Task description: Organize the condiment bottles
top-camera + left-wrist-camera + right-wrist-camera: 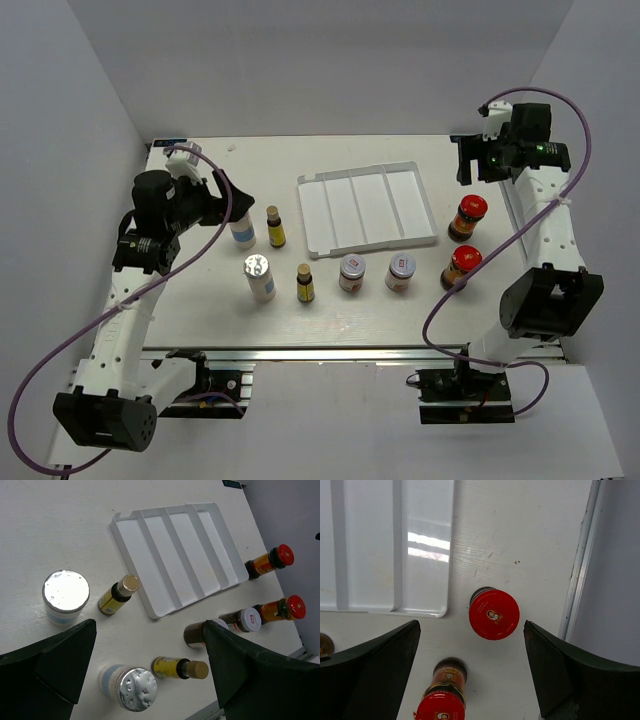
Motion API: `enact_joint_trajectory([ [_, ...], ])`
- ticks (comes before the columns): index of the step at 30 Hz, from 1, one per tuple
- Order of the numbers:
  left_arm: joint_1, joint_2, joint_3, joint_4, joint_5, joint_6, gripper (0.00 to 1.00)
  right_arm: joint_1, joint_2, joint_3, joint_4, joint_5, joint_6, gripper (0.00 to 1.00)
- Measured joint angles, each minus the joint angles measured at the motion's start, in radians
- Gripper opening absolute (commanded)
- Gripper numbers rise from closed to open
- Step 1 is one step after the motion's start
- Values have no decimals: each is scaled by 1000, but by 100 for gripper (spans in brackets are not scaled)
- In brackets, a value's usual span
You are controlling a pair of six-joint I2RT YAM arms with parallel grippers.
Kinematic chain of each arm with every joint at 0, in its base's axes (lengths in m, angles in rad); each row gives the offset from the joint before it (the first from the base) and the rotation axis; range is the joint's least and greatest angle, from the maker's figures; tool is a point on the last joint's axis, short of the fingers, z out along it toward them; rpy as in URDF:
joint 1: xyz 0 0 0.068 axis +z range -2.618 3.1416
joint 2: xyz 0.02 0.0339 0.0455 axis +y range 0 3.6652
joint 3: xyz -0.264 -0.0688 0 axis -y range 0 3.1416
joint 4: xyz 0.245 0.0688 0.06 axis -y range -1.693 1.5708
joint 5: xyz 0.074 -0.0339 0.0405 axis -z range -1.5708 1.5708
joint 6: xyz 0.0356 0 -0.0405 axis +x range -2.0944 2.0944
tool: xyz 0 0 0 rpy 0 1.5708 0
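Eight condiment bottles stand on the table around a white ribbed tray [368,208]. Two white silver-capped bottles [242,228] [259,275] and two amber yellow-labelled ones [275,226] [305,283] are left of it. Two short jars [351,272] [400,270] stand in front of it. Two red-capped bottles [468,217] [461,265] are at its right. My left gripper [232,200] hovers open above the left group, over the far silver-capped bottle. Open as well, my right gripper [471,625] hangs high over the far red-capped bottle [494,614]. Neither holds anything.
The tray [175,555] has four long compartments with nothing in them. A metal rail [580,565] runs along the table's right edge, next to the red-capped bottles. White walls enclose the table on the left, right and back.
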Motion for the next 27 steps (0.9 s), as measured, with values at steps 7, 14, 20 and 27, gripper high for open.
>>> enact_joint_trajectory([
  [7,0,0,-33,0,21,-4,98,-68,53,-32,-6,4,-26,89],
  [14,0,14,-33,7,35,-10,98,-80,110,-46,-20,-21,-60,89],
  [20,0,16,-33,7,37,-11,98,-77,151,-47,-20,-29,-78,89],
  [27,0,16,-33,6,37,-11,98,-78,189,-49,-20,-20,-84,89],
])
